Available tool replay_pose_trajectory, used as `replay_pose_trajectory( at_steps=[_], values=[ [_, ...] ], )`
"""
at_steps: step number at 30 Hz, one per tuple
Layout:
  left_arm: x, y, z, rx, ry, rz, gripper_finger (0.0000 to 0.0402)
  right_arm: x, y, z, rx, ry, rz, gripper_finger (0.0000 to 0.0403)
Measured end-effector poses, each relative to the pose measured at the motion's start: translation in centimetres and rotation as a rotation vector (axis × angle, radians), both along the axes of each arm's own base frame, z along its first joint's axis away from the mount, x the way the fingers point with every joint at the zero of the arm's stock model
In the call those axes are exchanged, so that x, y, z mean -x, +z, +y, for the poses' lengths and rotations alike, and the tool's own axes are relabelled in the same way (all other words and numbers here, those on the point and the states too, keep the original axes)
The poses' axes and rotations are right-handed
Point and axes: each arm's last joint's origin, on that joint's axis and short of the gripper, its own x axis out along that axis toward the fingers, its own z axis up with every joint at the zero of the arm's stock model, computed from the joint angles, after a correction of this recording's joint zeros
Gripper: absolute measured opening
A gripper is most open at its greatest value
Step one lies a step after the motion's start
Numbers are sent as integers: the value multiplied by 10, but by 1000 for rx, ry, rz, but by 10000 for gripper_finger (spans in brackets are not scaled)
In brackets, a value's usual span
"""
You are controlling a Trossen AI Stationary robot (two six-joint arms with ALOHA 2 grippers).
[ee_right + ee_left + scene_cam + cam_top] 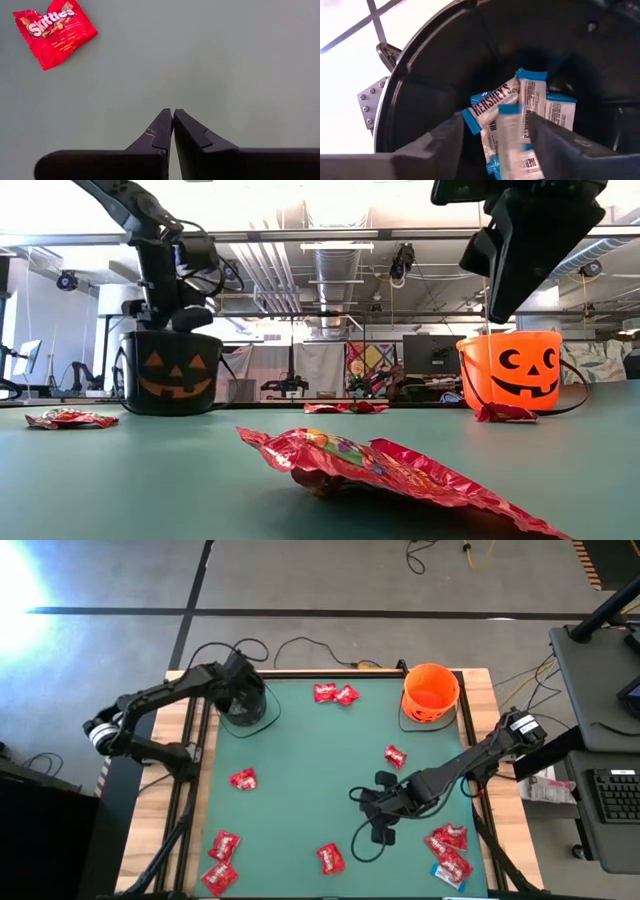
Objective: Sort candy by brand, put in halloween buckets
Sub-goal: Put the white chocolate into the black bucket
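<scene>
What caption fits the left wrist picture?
Open left gripper drops a white-and-blue bar into the black bucket.

White-and-blue Hershey's bars (520,120) lay heaped inside the black bucket (445,75) below the left gripper (492,137); red Skittles packets (243,779) lay scattered; the orange bucket (431,692) stood upright.

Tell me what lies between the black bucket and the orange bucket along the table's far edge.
High view: two red packets lie side by side between the black bucket and orange bucket.
</scene>
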Motion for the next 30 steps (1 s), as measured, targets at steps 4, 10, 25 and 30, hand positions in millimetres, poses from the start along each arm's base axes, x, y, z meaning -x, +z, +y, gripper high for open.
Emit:
replay_pose_trajectory(
  at_steps=[4, 10, 25, 30],
  values=[
    [3, 8, -5, -5, -25, -21, 255, 3, 0, -1, -7, 2, 46, 13],
    [11, 52, -41, -6, -196, -381, 277, 16, 12, -7, 33, -92, 201, 13],
    [-9, 120, -147, -198, -939, -1140, 278, 11, 11, -6, -115, -169, 217, 13],
    [-43, 90, -177, -220, -1082, -1231, 278, 20, 9, 9, -238, -314, 297, 13]
  ],
)
